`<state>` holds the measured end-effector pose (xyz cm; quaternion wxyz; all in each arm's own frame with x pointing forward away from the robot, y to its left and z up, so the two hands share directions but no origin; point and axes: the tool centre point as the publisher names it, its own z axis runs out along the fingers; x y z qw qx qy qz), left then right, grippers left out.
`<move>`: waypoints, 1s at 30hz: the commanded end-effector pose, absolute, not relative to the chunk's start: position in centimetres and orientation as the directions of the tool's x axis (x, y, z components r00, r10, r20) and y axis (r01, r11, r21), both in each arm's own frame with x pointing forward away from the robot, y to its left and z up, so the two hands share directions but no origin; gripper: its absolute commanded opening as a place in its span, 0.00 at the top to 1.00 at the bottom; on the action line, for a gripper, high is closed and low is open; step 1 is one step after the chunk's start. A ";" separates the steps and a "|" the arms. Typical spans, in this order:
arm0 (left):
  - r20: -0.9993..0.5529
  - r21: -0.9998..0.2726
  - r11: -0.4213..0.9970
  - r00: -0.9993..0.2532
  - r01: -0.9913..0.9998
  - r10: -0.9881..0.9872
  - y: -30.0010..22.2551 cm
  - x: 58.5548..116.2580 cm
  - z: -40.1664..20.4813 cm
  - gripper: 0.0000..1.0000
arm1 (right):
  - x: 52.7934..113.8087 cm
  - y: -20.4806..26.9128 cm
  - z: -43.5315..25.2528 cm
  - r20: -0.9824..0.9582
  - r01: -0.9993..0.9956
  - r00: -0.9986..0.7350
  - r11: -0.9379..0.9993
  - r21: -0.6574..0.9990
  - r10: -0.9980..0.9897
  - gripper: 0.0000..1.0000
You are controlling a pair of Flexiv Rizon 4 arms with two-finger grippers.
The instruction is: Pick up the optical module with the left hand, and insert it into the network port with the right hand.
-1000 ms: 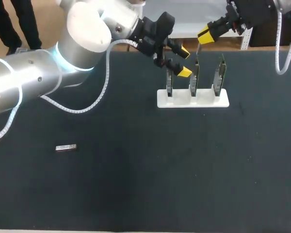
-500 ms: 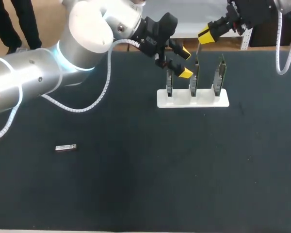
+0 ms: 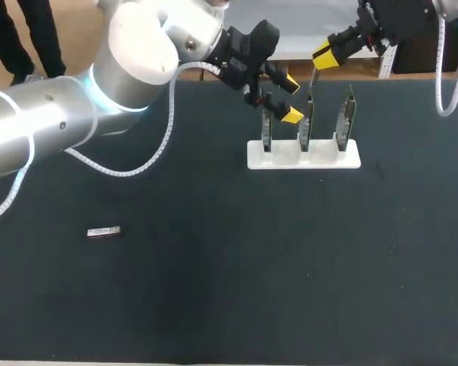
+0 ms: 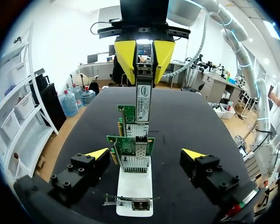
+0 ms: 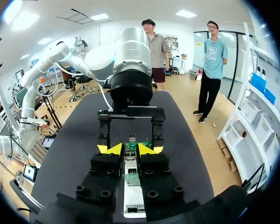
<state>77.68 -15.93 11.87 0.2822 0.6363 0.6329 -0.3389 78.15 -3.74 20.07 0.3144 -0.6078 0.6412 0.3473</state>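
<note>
As right pincer clamps it, optical module, above network cards

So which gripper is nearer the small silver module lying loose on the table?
Left. The left gripper hangs by the card rack, well beyond the silver module; the right gripper is farther still, past the rack.

Black matte tabletop with the items resting on it.
A white rectangular plastic base stands toward the far edge, right of centre, and three upright green circuit cards rise from it in a row. Well apart from it, at the near left, a small silver metal oblong module lies flat.
</note>
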 end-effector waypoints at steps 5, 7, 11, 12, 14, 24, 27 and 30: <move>-0.787 -0.067 -0.033 -0.033 0.997 0.616 -15.9 77.4 12.0 0.00 | 78.1 -3.5 19.9 -0.817 -0.999 -0.049 0.017 0.048 -0.575 1.00; -0.787 -0.067 -0.033 -0.033 0.997 0.616 -15.9 77.4 12.0 0.00 | 78.3 -3.4 19.6 -0.809 -0.999 -0.043 0.015 0.042 -0.586 1.00; -0.787 -0.067 -0.033 -0.033 0.997 0.616 -15.9 77.4 12.0 0.00 | 78.3 -3.3 19.2 -0.806 -0.999 -0.041 0.013 0.042 -0.590 1.00; -0.787 -0.067 -0.033 -0.033 0.997 0.616 -15.9 77.4 12.0 0.00 | 78.3 -3.3 19.2 -0.806 -0.999 -0.042 0.012 0.043 -0.590 1.00; -0.787 -0.067 -0.033 -0.033 0.997 0.616 -15.9 77.4 12.0 0.00 | 78.4 -3.4 19.1 -0.806 -0.999 -0.044 0.012 0.045 -0.590 1.00; -0.787 -0.067 -0.033 -0.033 0.997 0.616 -15.9 77.4 12.0 0.00 | 78.0 -3.3 18.6 -0.798 -0.999 -0.042 -0.002 0.053 -0.601 1.00; -0.787 -0.067 -0.033 -0.033 0.997 0.616 -15.9 77.4 12.0 0.00 | 78.0 -3.3 18.5 -0.796 -0.998 -0.043 -0.004 0.057 -0.604 1.00; -0.787 -0.067 -0.033 -0.033 0.997 0.616 -15.9 77.4 12.0 0.00 | 77.9 -3.3 18.3 -0.793 -0.998 -0.044 -0.006 0.059 -0.607 1.00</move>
